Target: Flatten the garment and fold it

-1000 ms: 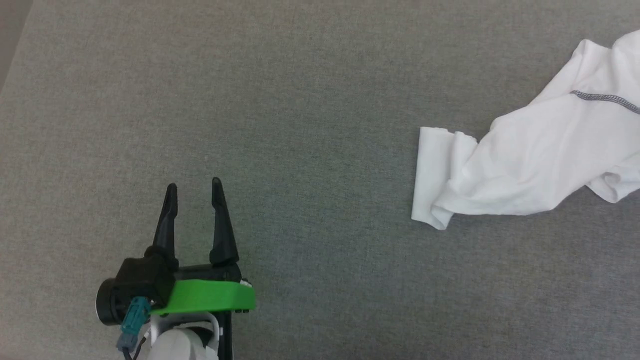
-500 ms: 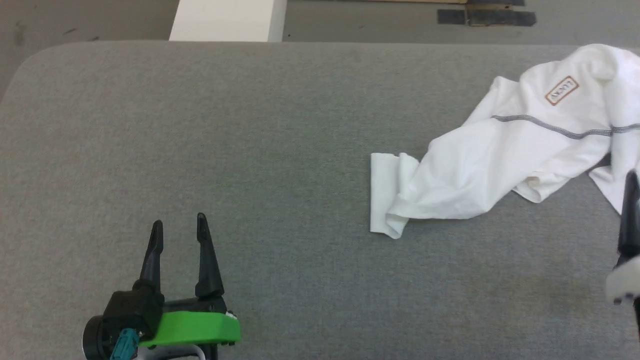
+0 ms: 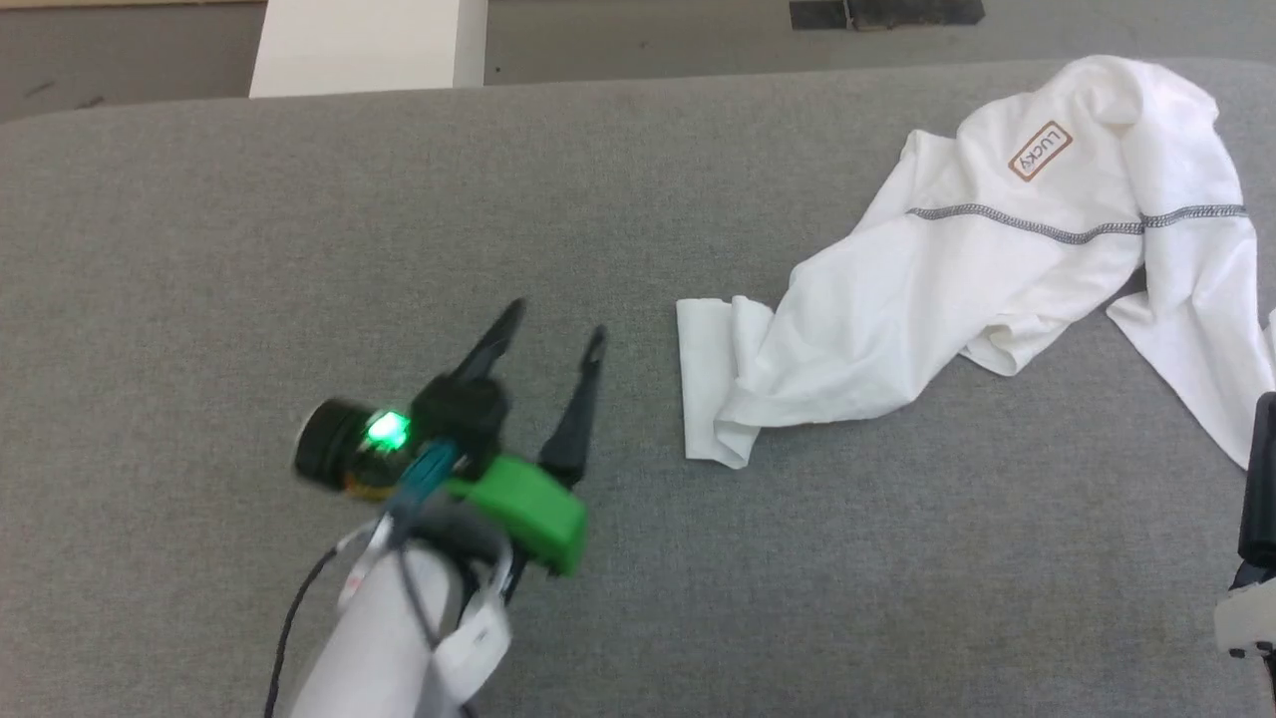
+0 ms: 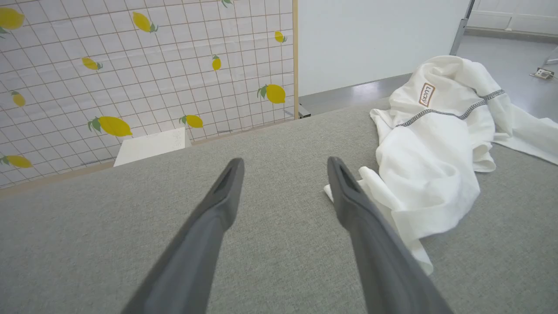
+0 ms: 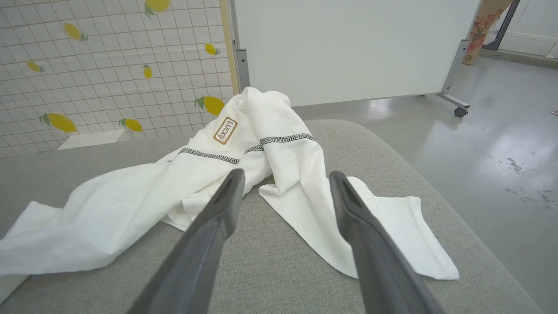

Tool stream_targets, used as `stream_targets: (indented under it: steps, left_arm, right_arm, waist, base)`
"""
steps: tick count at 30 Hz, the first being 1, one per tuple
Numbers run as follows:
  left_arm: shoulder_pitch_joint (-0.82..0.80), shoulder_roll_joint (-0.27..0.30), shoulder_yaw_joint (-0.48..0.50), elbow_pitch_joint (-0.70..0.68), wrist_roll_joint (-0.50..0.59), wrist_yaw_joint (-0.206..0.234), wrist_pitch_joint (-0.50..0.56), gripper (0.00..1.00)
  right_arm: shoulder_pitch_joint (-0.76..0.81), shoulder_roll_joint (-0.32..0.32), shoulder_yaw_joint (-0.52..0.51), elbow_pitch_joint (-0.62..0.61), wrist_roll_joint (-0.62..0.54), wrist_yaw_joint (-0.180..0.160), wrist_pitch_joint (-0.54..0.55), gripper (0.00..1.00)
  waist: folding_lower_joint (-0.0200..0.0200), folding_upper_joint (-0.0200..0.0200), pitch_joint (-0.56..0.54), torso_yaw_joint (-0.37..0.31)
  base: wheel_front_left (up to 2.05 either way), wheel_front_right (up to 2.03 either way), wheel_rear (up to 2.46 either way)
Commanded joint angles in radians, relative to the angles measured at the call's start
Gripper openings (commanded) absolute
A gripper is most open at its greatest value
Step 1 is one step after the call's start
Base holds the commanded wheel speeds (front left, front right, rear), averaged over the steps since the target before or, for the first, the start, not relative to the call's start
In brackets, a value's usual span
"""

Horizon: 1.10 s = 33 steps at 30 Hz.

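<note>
One crumpled garment, two empty grippers with their fingers spread wide.
The garment [image 3: 997,289], white and thin, is heaped toward the far right of the grey padded surface [image 3: 299,249]. One flat sleeve end is trailed out close to the left gripper [image 3: 557,319], and another is laid just ahead of the right gripper [image 5: 286,175]. It is judged light, limp and easily bunched. It would best be pinched at the doubled edges of the cuffs or hem and drawn outward gently.

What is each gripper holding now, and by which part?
Nothing is held. The left gripper and the right gripper both have open jaws, and the shirt lies loose on the grey surface.
</note>
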Motion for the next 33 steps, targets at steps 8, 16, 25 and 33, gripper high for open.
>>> stream_targets:
  steps: [8,16,25,33]
  left_arm:
    - [-0.249,-0.013,-0.167,0.183,-0.001,-0.083,0.250,1.00]
    - [-0.335,-0.026,-0.232,0.317,-0.058,-0.091,0.343,1.00]
    - [-0.332,-0.036,-0.264,0.457,-0.091,-0.082,0.403,0.00]
    - [-0.262,-0.022,-0.134,0.337,-0.172,0.021,0.265,0.00]
  right_arm:
    - [-0.049,0.001,0.034,-0.006,0.017,-0.002,-0.006,1.00]
    - [-0.066,0.001,0.052,0.019,0.029,-0.002,-0.020,1.00]
    - [-0.080,0.001,0.069,0.062,0.040,-0.002,-0.034,1.00]
    - [-0.054,0.001,0.048,0.070,0.030,-0.002,-0.025,1.00]
  waist:
    - [0.0000,0.0000,0.092,-0.019]
    - [0.0000,0.0000,0.148,-0.062]
    - [0.0000,0.0000,0.141,-0.085]
    - [0.0000,0.0000,0.040,-0.040]
  base:
    - [0.00,0.00,0.00]
    - [0.00,0.00,0.00]
    - [0.00,0.00,0.00]
    - [0.00,0.00,0.00]
